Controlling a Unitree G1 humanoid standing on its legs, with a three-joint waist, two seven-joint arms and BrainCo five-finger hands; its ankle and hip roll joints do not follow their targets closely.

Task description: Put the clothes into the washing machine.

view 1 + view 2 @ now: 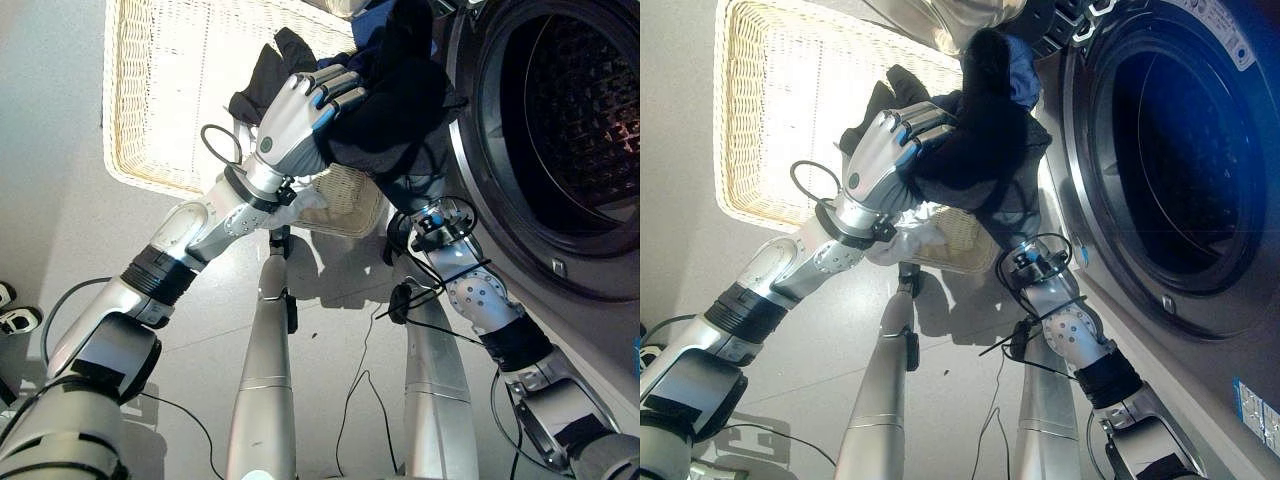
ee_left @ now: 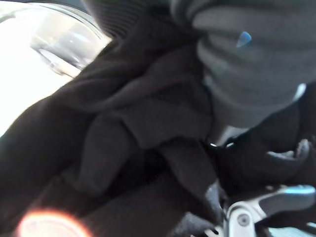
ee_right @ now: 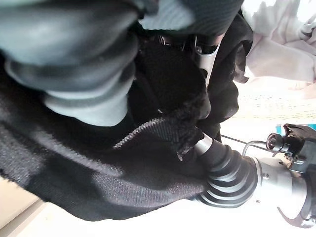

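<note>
Left hand [image 1: 290,120] has its fingers curled over the dark clothes [image 1: 400,90], held above the wicker basket [image 1: 170,90]. Right hand's fingers are buried under that bundle, so their state cannot be told. Recommended: carry the load rightward through the washing machine's opening [image 1: 575,120], clearing trailing fabric past the door rim.

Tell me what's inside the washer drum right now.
The washing machine drum shows bare perforated metal wall; no clothes visible inside. Its lower part is hidden by the door rim. The dark clothes are outside, held up by the left hand.
</note>
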